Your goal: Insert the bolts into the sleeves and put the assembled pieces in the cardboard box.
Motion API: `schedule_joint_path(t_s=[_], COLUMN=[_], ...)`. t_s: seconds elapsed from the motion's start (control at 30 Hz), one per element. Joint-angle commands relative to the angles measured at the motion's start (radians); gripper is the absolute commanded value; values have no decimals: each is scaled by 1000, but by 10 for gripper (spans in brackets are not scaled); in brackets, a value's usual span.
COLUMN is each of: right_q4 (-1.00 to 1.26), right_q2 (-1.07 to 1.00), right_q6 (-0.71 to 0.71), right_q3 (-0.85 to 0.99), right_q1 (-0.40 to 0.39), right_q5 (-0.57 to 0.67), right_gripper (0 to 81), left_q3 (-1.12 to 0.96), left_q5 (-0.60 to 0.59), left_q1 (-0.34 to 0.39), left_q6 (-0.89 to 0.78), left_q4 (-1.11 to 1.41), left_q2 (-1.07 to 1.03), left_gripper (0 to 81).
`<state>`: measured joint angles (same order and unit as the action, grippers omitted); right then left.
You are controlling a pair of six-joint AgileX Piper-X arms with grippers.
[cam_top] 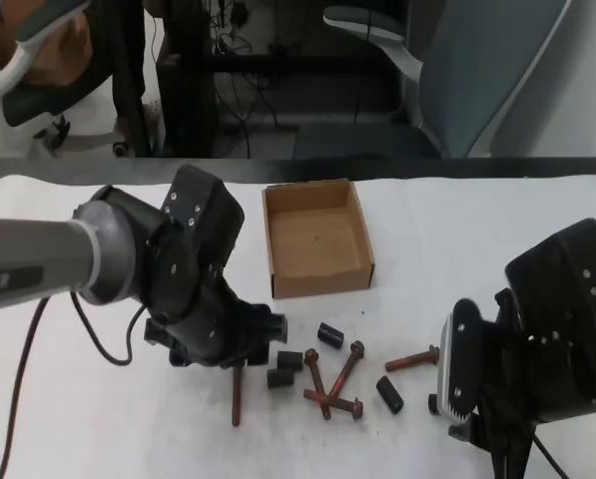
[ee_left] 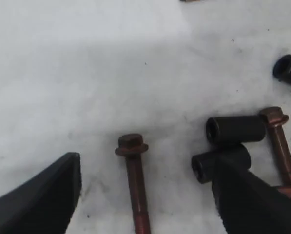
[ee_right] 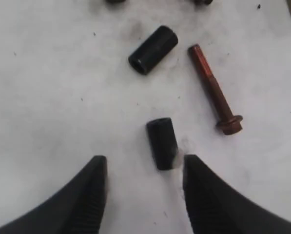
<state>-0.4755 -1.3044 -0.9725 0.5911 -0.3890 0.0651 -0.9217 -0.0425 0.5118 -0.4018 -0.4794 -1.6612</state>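
Note:
A copper bolt (ee_left: 135, 187) lies on the white bench between the fingers of my open left gripper (ee_left: 146, 163), head pointing away from the wrist. In the high view this bolt (cam_top: 236, 399) pokes out below the left arm (cam_top: 193, 279). Two black sleeves (ee_left: 235, 129) lie side by side just past one finger. My right gripper (ee_right: 144, 161) is open too, low over the bench, with a short black sleeve (ee_right: 162, 143) just ahead of its fingertips. Beyond it lie another sleeve (ee_right: 153, 49) and a bolt (ee_right: 214, 90). The cardboard box (cam_top: 317, 239) stands open at the middle back.
Several more bolts (cam_top: 327, 384) and sleeves (cam_top: 329, 334) lie scattered in front of the box, between the two arms. The right arm (cam_top: 562, 329) stands at the bench's right front. A cable (cam_top: 88, 334) hangs under the left arm. Bare white bench lies left and right of the box.

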Motion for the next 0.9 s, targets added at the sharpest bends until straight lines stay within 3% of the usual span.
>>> schedule_joint_path(t_s=[0.0, 0.1, 0.6, 0.87], right_q4=[9, 9, 48, 68], right_q2=[-27, -48, -56, -171], right_q6=[-73, -99, -105, -108], right_q3=[9, 9, 18, 72], right_q1=[5, 9, 10, 10], right_q5=[-77, -142, -72, -86], right_gripper=[456, 456, 456, 456], left_q3=[-24, -26, -26, -26], left_q5=[18, 18, 18, 73], left_q1=[-2, -2, -13, -13], left_q6=[-39, -47, -62, -65], left_q4=[-4, 12, -62, -58], left_q2=[-1, -1, -84, -90], left_gripper=[700, 700, 700, 700])
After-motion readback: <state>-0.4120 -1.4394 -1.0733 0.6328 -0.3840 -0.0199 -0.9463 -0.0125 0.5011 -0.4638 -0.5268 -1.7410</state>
